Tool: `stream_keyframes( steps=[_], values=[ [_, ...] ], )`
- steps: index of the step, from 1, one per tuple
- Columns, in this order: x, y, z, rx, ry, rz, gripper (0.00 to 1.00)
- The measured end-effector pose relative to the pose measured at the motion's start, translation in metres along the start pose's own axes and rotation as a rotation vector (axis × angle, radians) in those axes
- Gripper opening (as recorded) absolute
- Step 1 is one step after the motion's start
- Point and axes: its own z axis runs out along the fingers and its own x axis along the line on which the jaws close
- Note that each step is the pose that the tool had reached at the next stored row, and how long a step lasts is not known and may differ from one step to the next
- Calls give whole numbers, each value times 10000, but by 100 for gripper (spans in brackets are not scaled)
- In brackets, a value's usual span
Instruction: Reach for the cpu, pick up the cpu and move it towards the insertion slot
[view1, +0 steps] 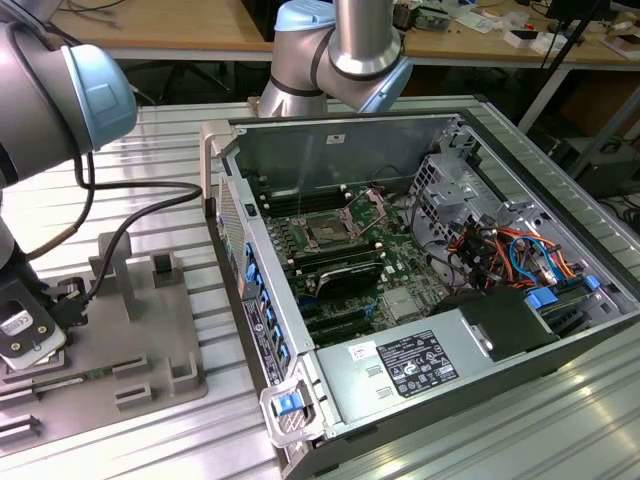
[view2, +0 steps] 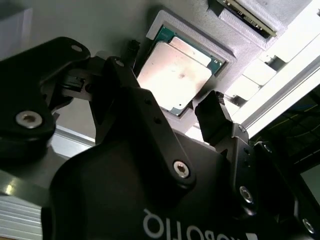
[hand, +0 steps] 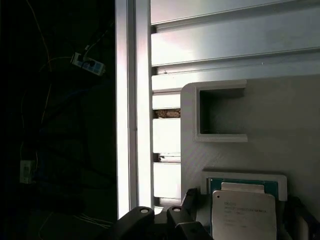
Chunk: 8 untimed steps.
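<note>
— Black fingers (view2: 215, 120) of the gripper (view2: 165, 85) are seen nearest; how are they set?
— They are spread apart, one at each side of the cpu (view2: 175, 75), nothing clamped.
— And where is the cpu found?
— Seated flat in a grey tray (hand: 220, 125) recess, well apart from the insertion slot (view1: 328, 232).

The cpu (view2: 175, 75) has a silvery-white top and a thin green rim; its tray (view2: 197, 34) is pale grey. The tool (view2: 166, 92) is matt black. In the exterior view, the insertion slot (view1: 328, 232) is dark brown, framed in silver, amid green circuit board (view1: 400, 262). At its 3 o'clock are orange and blue cables (view1: 495, 248). The tabletop (view1: 160, 150) is ribbed silver.
</note>
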Motion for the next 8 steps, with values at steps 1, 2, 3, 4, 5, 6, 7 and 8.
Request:
stream_keyframes(
  steps=[1,2,3,4,5,6,7,8],
  values=[
    [0,-4,0,0,0,-5,74],
    [0,-12,-1,0,1,-30,74],
    [0,-16,-2,1,3,-42,74],
    [0,-19,-1,1,2,-49,74],
    [0,-19,-1,0,2,-50,74],
    [-2,-19,-1,0,1,-51,74],
    [-4,-20,-2,2,3,-52,66],
    [-6,-19,-2,1,4,-51,66]
  ],
)
